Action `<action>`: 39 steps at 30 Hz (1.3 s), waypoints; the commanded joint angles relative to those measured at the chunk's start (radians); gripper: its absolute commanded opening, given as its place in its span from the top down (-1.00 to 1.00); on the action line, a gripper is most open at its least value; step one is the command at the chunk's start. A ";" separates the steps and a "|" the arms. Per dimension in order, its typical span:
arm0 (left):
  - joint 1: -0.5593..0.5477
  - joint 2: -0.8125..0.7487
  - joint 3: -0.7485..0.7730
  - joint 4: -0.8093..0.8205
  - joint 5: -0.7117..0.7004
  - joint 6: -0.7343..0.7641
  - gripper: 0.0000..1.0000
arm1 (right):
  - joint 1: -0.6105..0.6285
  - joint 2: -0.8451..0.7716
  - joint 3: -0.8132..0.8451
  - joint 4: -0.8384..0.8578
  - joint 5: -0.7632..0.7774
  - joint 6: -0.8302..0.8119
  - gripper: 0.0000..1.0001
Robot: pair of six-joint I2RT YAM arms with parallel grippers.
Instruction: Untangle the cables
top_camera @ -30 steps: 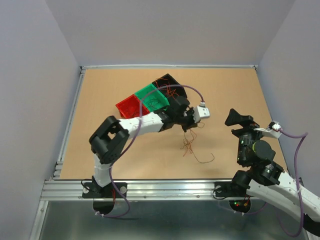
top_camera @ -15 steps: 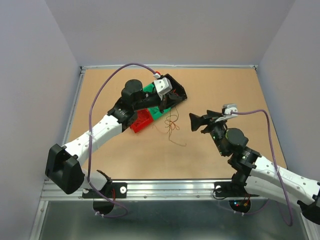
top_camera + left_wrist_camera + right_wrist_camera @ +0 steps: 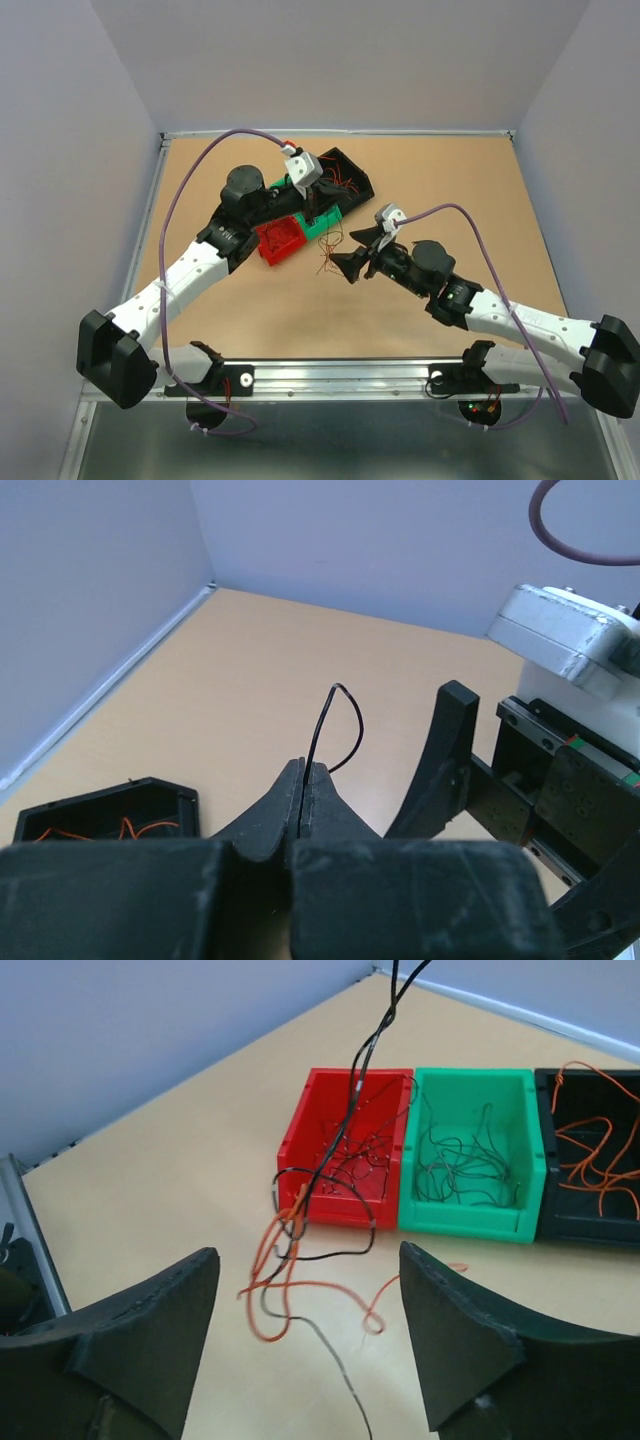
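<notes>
The right gripper [image 3: 352, 266] sits high over the table [image 3: 480, 190], its fingers [image 3: 150, 1330] spread wide apart with nothing between them. Just past it, at about 10 o'clock, the tangle of cables [image 3: 290, 1260] hangs in the air in orange and black loops. A black wire [image 3: 365, 1060] climbs from it toward 12 o'clock. Behind stand a red bin [image 3: 292, 1148], green bin [image 3: 460, 1222] and black bin [image 3: 580, 1228], each holding loose wires. Above them the left gripper [image 3: 305, 772] is pinched tight on the black wire.
</notes>
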 commanded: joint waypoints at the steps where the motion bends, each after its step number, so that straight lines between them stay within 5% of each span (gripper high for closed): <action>1: 0.017 -0.081 -0.026 0.104 -0.061 -0.029 1.00 | 0.000 0.011 0.082 0.084 -0.090 -0.016 -0.51; 8: 0.023 -0.093 -0.028 0.101 -0.086 -0.047 1.00 | 0.000 0.067 0.120 0.076 -0.108 -0.007 -0.06; 16: 0.036 -0.101 -0.030 0.103 -0.100 -0.059 1.00 | 0.000 0.140 0.168 0.060 -0.064 -0.011 -0.01; 24: 0.051 -0.116 -0.025 0.100 -0.123 -0.062 1.00 | -0.001 0.167 0.185 0.048 -0.047 -0.018 0.90; 27: 0.085 -0.118 0.024 0.051 -0.219 -0.098 1.00 | 0.000 0.146 0.182 0.027 -0.007 0.002 0.99; 31: 0.274 -0.145 0.122 0.004 -0.402 -0.169 1.00 | 0.000 0.089 0.160 -0.013 0.112 0.042 0.99; 33: 0.495 -0.171 0.124 0.043 -0.419 -0.279 1.00 | 0.000 0.048 0.154 -0.063 0.259 0.089 0.99; 36: 0.781 -0.155 0.116 0.086 -0.378 -0.392 1.00 | -0.001 -0.036 0.142 -0.146 0.449 0.142 0.99; 39: 0.899 -0.078 0.113 0.119 -0.273 -0.492 1.00 | -0.001 -0.127 0.084 -0.182 0.693 0.194 0.99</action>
